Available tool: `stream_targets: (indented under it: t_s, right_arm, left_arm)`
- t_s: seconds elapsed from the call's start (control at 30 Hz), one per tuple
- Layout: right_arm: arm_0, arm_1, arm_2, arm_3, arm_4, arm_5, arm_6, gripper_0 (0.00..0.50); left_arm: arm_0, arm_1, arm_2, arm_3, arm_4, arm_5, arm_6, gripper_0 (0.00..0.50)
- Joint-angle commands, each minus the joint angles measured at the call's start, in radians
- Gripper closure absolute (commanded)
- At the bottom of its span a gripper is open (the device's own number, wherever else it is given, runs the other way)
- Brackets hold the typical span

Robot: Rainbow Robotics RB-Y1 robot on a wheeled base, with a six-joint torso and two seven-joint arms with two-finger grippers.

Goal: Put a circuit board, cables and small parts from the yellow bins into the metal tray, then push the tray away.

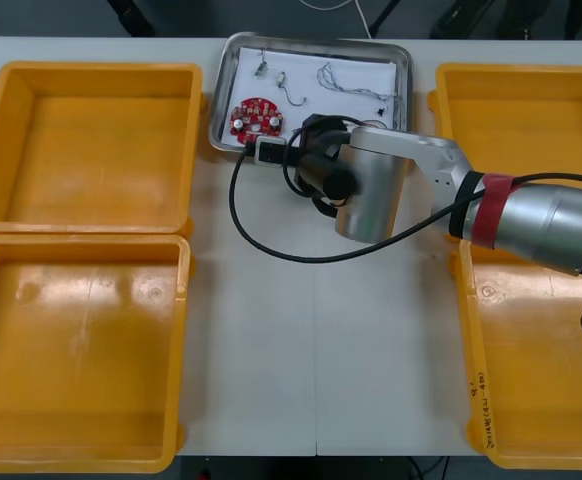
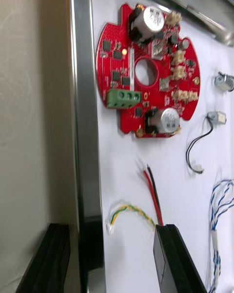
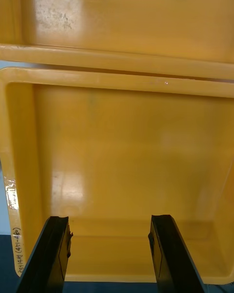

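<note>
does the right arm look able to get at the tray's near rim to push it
Probably yes. The right gripper is at the tray, open, astride its near rim: one finger outside, one over the white inside. Only thin cables sit between the inner finger and the rim.

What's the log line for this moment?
right gripper: open, straddling tray rim | left gripper: open, over bin | tray holds: board, cables, parts

A light table (image 1: 301, 350) bears yellow bins (image 1: 91, 150) flanking a metal tray (image 1: 301, 60).
</note>
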Motion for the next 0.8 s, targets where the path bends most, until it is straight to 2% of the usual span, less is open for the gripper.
stream_targets:
  t_s: [0.03,0.17,0.43,0.57,0.8]
  right_arm:
    - [-0.021,0.003,-0.056,-0.097,-0.059,0.121,0.039,0.0]
    - [-0.021,0.005,-0.083,-0.169,-0.078,0.236,0.042,0.0]
    - [0.0,0.005,-0.176,-0.344,-0.165,0.501,0.028,0.0]
    - [0.034,0.005,-0.225,-0.427,-0.167,0.619,0.021,0.0]
    - [0.119,0.005,-0.366,-0.617,-0.167,0.911,-0.005,0.0]
  left_arm:
    - [0.013,0.047,0.031,-0.026,0.008,0.006,-0.08,0.023]
    - [0.013,0.047,0.031,-0.026,0.008,0.006,-0.08,0.023]
    - [0.013,0.047,0.031,-0.026,0.008,0.006,-0.08,0.023]
    - [0.013,0.047,0.031,-0.026,0.008,0.006,-0.08,0.023]
    - [0.013,0.047,0.031,-0.026,0.008,0.006,-0.08,0.023]
